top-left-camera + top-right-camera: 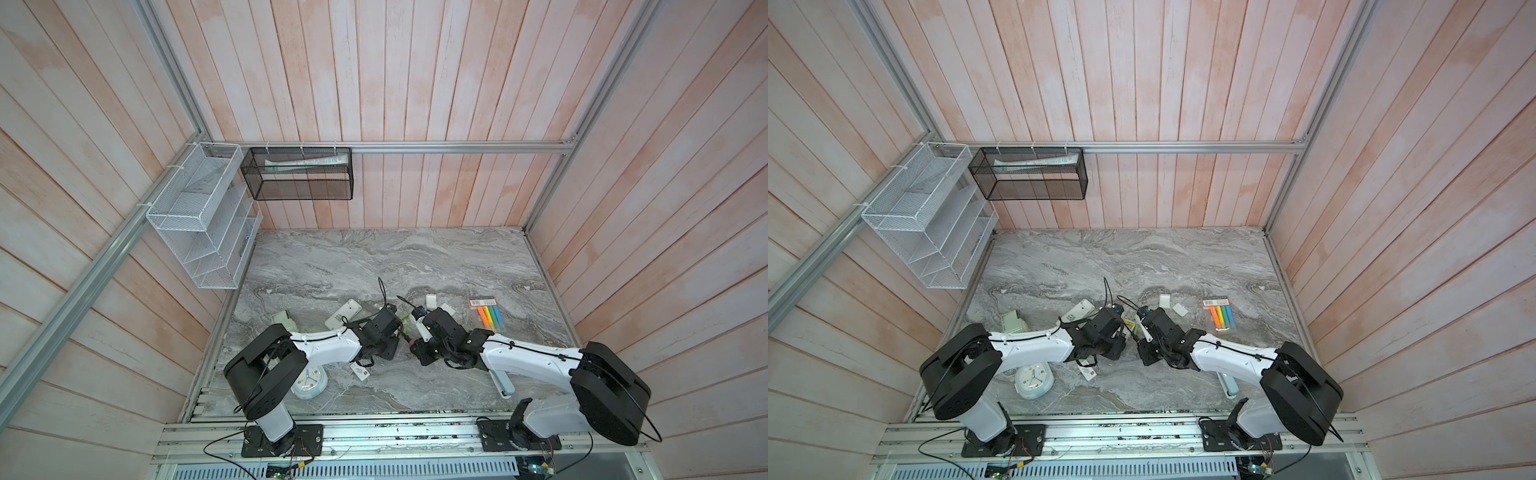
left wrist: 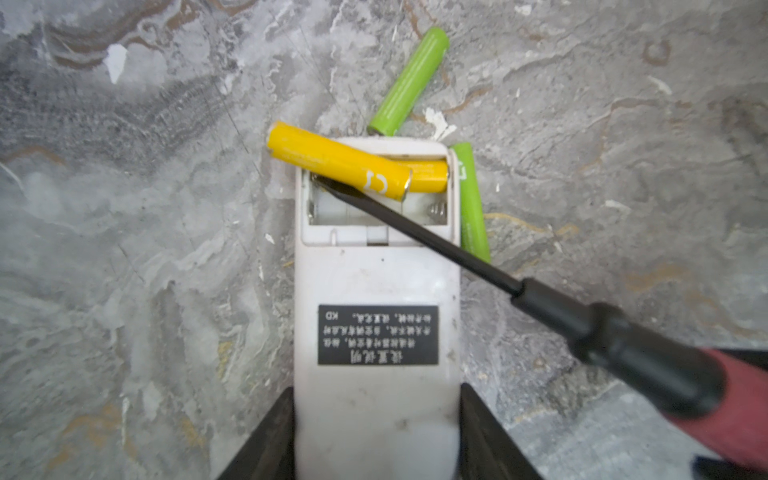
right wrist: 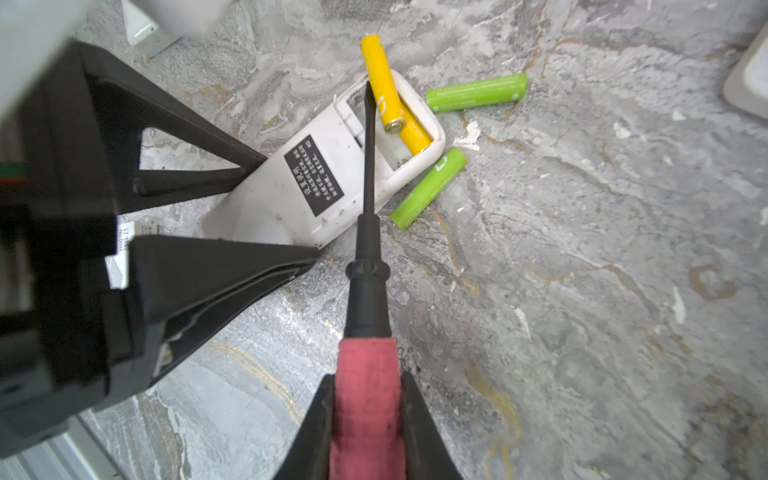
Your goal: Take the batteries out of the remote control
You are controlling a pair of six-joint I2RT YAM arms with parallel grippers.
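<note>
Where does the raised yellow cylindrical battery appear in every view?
Raised yellow cylindrical battery, top view: tiny yellowish speck, centre, below the middle.
Top view: same speck, slightly left of centre.
Left wrist: above centre, tilted out of the white plastic remote control.
Right wrist: upper middle.
Shared landmark: lime-green batteries lying beside it, a green streak in both top views.

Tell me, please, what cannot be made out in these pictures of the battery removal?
Second yellow cylindrical battery: left wrist view, mostly covered by the raised yellow battery; whether seated is unclear.
White plastic remote control: button face lies against the marbled table, every view.
Black printed label: left wrist view, small print blurred, only partly readable.
Red-handled screwdriver: handle end cut off by the right wrist view's edge.
</note>
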